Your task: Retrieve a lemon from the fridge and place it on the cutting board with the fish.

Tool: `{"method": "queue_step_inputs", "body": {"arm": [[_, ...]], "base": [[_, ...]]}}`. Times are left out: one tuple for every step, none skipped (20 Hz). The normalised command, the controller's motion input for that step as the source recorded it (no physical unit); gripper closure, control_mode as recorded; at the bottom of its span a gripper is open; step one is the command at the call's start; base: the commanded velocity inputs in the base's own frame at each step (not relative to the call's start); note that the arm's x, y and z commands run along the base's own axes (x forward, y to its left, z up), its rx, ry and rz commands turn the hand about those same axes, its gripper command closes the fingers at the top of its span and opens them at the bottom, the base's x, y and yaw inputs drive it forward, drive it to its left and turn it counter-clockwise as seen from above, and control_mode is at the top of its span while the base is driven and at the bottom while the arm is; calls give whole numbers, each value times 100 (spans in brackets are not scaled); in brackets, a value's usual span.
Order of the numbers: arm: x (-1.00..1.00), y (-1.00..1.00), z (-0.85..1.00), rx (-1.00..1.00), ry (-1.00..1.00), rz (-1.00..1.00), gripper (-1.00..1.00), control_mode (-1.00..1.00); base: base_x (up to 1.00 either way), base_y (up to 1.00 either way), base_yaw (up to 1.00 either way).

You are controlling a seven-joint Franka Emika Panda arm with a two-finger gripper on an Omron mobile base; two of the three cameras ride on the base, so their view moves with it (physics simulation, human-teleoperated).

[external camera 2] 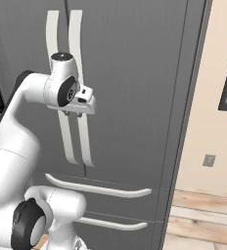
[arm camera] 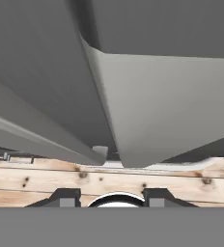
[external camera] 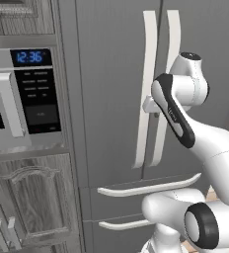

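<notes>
Fridge (external camera: pixel 111 99) doors look shut, so I'd guess the lemon's somewhere inside. The gripper (external camera 2: pixel 72 114), at about 9 o'clock in the right base view, sits at the handles (external camera 2: pixel 79 88), jaws apart, maybe clamped on one; can't tell. Door's probably heavy and stiff, handle slick; grab mid-handle.

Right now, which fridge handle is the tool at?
The right-door vertical handle: the tool sits open by it, left-door handle beside it; the two drawer handles lie lower.
</notes>
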Motion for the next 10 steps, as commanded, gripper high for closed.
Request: {"method": "queue_step_inputs", "body": {"arm": [[0, 0, 0, 0, 0, 0, -100, 100], [0, 0, 0, 0, 0, 0, -100, 100], [0, 0, 0, 0, 0, 0, -100, 100], [0, 0, 0, 0, 0, 0, -100, 100], [0, 0, 0, 0, 0, 0, -100, 100], [0, 0, 0, 0, 0, 0, -100, 100], [0, 0, 0, 0, 0, 0, -100, 100], [0, 0, 0, 0, 0, 0, -100, 100], [0, 0, 0, 0, 0, 0, -100, 100], [0, 0, 0, 0, 0, 0, -100, 100]], "base": [[0, 0, 0], [0, 0, 0], [0, 0, 0], [0, 0, 0], [0, 0, 0], [0, 0, 0], [-5, 0, 0], [-13, 0, 0], [-19, 0, 0], [-29, 0, 0]]}}
